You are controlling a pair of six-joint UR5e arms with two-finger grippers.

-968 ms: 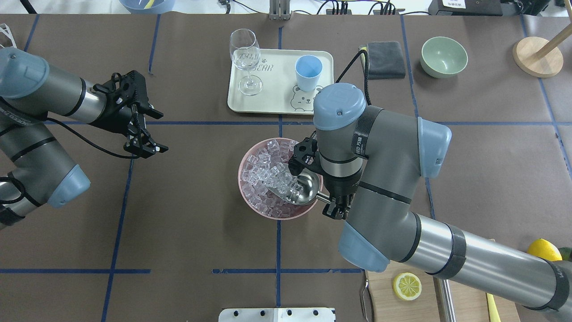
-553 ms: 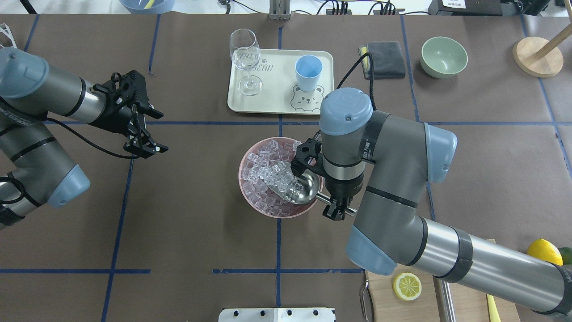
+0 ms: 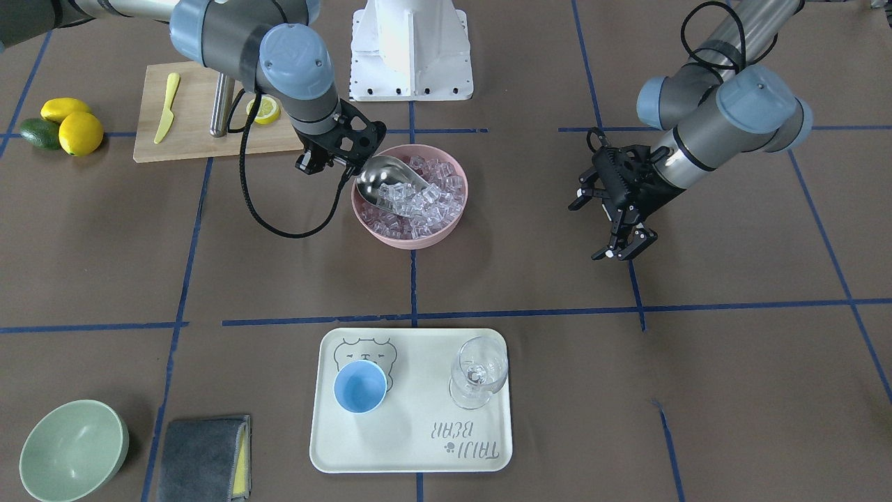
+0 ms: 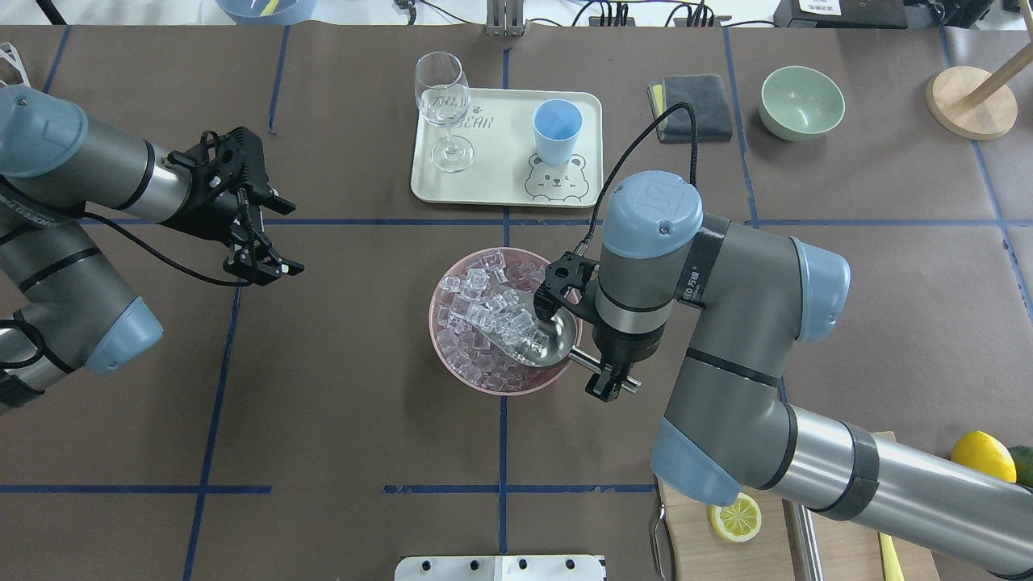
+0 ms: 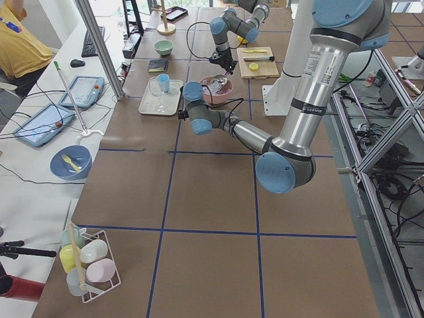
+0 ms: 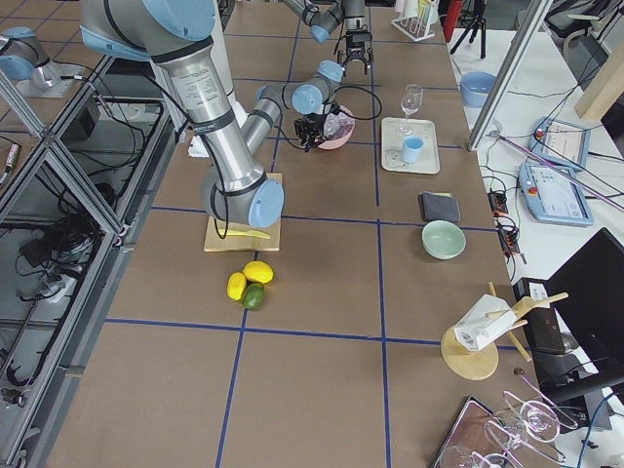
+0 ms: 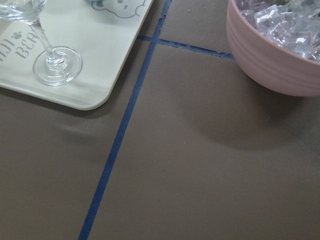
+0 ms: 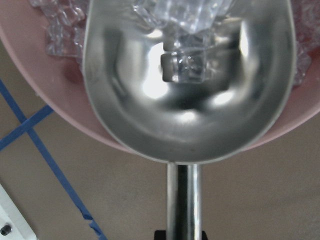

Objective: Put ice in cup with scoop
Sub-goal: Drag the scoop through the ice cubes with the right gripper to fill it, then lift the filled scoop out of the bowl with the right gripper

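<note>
The task is judged to be at its first stage, loading, with nothing yet delivered. The scoop (image 4: pixel 542 337) is held by its thin rod handle, which is pinched between the fingers of the right end effector (image 4: pixel 607 382) just outside the pink bowl (image 4: pixel 436 311), at the rim on the robot's right. The trough is seen lowered into that bowl, its mouth pushed in among the ice (image 4: pixel 472 311) heaped there. In the right wrist view one cube is seen lying well inside the trough and several more crowded at its mouth, so a partial load is judged to be aboard. The scoop does not appear to be lifted clear of the pile.

The cup (image 4: pixel 557 129) is found upright on the tray (image 4: pixel 484 181), beyond the bowl on the side away from the robot's base and well apart from it, with a stemmed glass (image 4: pixel 442 89) on the same tray. Its blue inside is shown bare in the overhead and front-facing views, and no ice is seen in it.

The left end effector (image 4: pixel 262 269) is held above the counter (image 4: pixel 339 403), well apart from the bowl on the robot's left, with its fingers spread and nothing between them.

Nearly all is therefore left to be done. The scoop is to be raised level out of the bowl, carried across to the cup and tipped so that cubes drop inside. Some spilling is to be feared, since the cup's mouth looks no wider than the trough
</note>
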